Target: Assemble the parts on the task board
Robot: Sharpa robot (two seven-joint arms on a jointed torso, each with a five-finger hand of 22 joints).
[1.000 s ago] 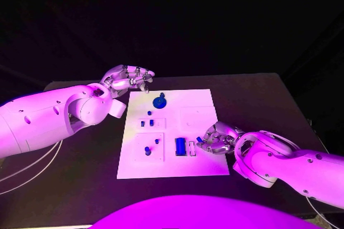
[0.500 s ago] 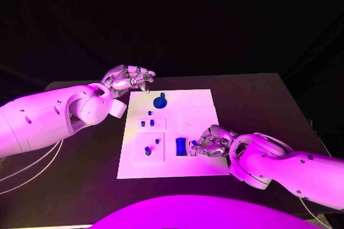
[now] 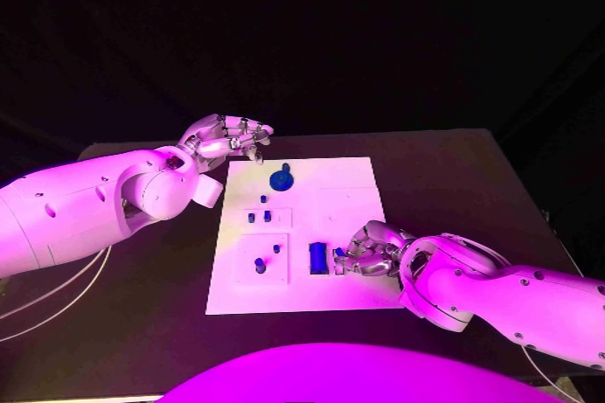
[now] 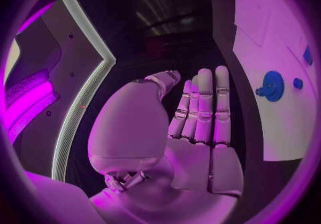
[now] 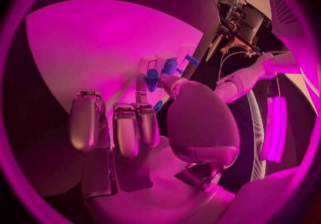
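Silver left hand (image 3: pixel 227 139) hovers over the worktop (image 3: pixel 151 316) off the board's (image 3: pixel 365 171) far-left corner, fingers apart, holding nothing. Blue parts on board: one disc (image 3: pixel 280 179) far, roughly five small pegs mid-left, one block (image 3: pixel 316 258) near-centre. Right hand (image 3: pixel 368 252) sits beside the block, fingers curled round a small part (image 3: pixel 339 253); can't tell if it's gripped. Step looks like seating that part; next needs alignment with its slot.

Small blue parts (image 3: pixel 280 180) lie on white task board (image 3: pixel 356 177).
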